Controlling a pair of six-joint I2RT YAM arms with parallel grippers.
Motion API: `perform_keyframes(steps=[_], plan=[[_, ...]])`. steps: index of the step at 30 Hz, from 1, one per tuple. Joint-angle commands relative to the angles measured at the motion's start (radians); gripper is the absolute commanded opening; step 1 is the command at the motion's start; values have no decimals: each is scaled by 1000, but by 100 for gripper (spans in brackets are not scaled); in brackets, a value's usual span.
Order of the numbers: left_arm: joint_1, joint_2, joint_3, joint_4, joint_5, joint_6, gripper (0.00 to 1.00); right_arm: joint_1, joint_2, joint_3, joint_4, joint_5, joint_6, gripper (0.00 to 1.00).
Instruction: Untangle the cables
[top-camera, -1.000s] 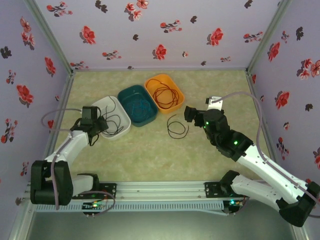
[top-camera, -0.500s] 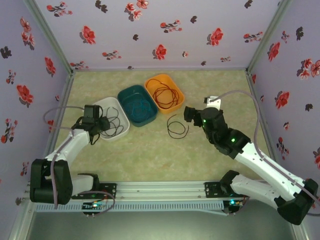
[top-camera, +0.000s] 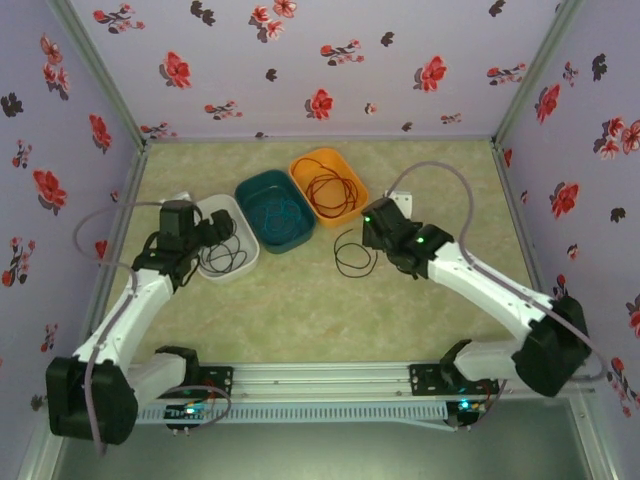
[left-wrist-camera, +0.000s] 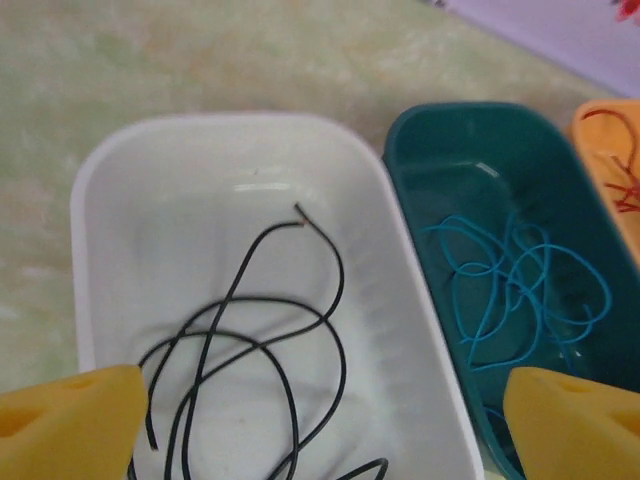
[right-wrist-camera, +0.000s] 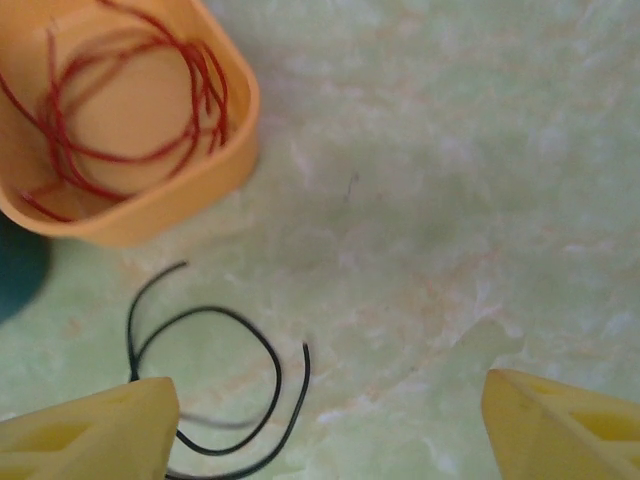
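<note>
Cables (top-camera: 328, 190) sit sorted in trays (left-wrist-camera: 85, 200), one black loop (right-wrist-camera: 270, 355) on the table (right-wrist-camera: 450, 200); left gripper (left-wrist-camera: 322, 385) and right gripper (right-wrist-camera: 328, 390) gape empty.

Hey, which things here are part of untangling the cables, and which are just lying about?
Part of the job:
loose black cable on the table
black cable in white tray
blue cable in teal tray
red cable in orange tray

Just there:
grey arm cable
floral walls
</note>
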Motion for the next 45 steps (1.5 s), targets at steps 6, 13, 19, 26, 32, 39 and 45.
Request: perform_keyframes(steps=[6,13,19,26,32,39,45], plan=[[-3,-204,-56,-19,-158,-34,100,-34,146,-14,-4,-131,94,65],[28,-288,-129,-68,-245,-80,100,-46,265,-9,12,-192,147,52],[86,-303,-184,-84,-197,-132,100,-53,341,-11,48,-243,181,57],[163,-302,-249,15,-30,-212,100,-53,409,-3,77,-282,202,64],[179,-238,-281,119,66,-241,100,-57,443,5,76,-274,206,70],[179,-133,-311,258,153,-263,100,-59,476,12,90,-295,206,63],[178,-67,-325,360,220,-295,100,-59,484,7,100,-303,211,55]])
